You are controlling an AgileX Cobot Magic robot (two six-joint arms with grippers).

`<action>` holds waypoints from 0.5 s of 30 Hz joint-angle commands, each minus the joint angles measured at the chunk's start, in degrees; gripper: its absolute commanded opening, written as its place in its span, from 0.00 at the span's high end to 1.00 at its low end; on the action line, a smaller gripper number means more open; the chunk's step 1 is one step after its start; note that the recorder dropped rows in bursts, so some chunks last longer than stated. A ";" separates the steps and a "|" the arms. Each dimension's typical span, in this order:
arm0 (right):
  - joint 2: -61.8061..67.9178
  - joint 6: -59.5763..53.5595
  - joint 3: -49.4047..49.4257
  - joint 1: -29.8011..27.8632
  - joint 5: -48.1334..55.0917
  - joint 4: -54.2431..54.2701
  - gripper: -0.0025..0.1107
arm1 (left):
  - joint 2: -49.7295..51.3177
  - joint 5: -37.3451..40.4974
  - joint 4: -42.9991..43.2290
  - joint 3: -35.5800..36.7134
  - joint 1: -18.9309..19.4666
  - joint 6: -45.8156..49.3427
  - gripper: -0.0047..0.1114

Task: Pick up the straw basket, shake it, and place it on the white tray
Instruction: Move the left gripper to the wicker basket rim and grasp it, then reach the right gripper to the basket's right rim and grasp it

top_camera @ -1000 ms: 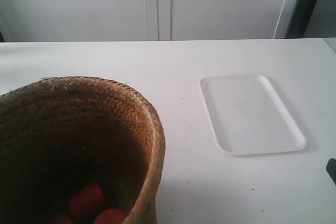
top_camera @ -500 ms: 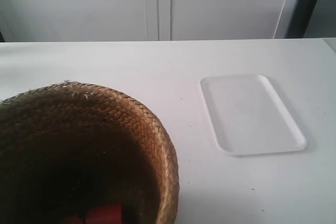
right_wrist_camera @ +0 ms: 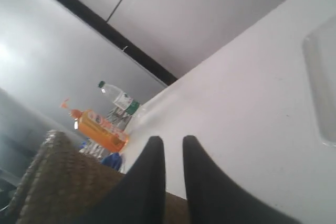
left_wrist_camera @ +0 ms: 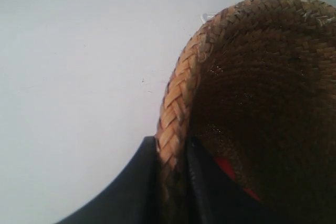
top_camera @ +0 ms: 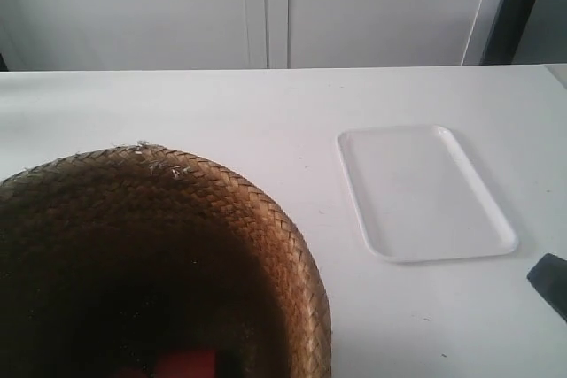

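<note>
The white desk (top_camera: 292, 104) carries everything. The straw basket (top_camera: 221, 210) fills the exterior view's lower left, its base out of frame, so I cannot tell whether it clears the desk. It sits well apart from the white tray (top_camera: 425, 192), which lies flat and bare toward that view's right.

The left claw (left_wrist_camera: 170, 141) is clamped on the basket's braided rim, one finger outside and one inside. The right claw (right_wrist_camera: 172, 142) is narrow, with a slit of desk showing between its tips. Weave sits close below it, but I cannot tell whether it grips anything. A dark part (top_camera: 551, 281) pokes in at the exterior view's right edge.

Deep in the basket's dark interior lie red pieces (top_camera: 186, 365); their number and kind are unclear.

The step in hand looks like the lift and shake. A single rim pinch lets a large basket swing, so short, gentle shakes with the mouth kept upward should keep the red pieces inside. Then it should be lowered flat, since the tray leaves little margin.
</note>
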 commanded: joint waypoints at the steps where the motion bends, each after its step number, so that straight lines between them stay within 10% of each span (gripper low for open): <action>1: -0.29 -7.41 -5.56 1.22 2.37 4.83 0.87 | 0.28 -0.30 -1.53 0.35 -0.27 1.27 0.96; 15: 8.47 -13.75 -11.78 1.22 -5.48 5.57 0.87 | 0.28 -1.60 -1.53 0.35 -0.27 1.65 0.96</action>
